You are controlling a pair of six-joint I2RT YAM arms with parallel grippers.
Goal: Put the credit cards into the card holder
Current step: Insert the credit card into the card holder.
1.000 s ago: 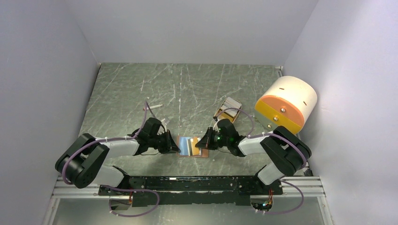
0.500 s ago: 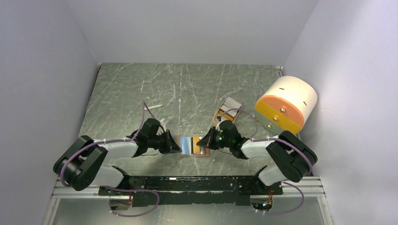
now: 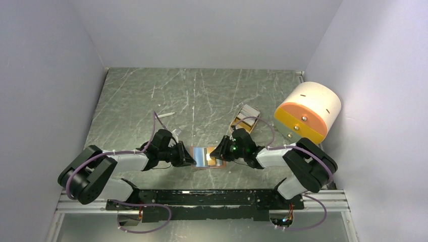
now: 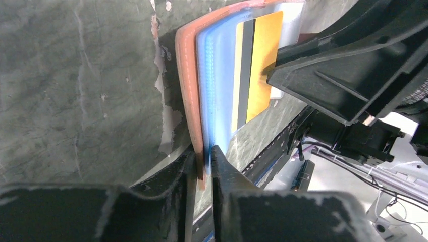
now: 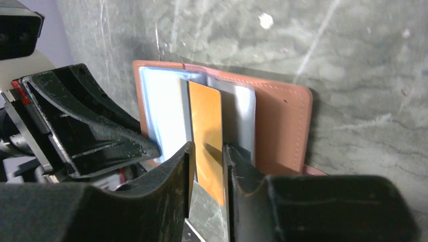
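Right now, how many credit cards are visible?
1 clearly visible, in the card holder: an orange card at the right claw. More may be hidden.

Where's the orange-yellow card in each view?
Top external: the orange-yellow card is a thin sliver on the open card holder, bottom centre.
Left wrist: upper centre-right, overlapping the blue plastic sleeve.
Right wrist: centre, framed by the right gripper.
Shared landmark: the card holder's reddish-brown leather edge.
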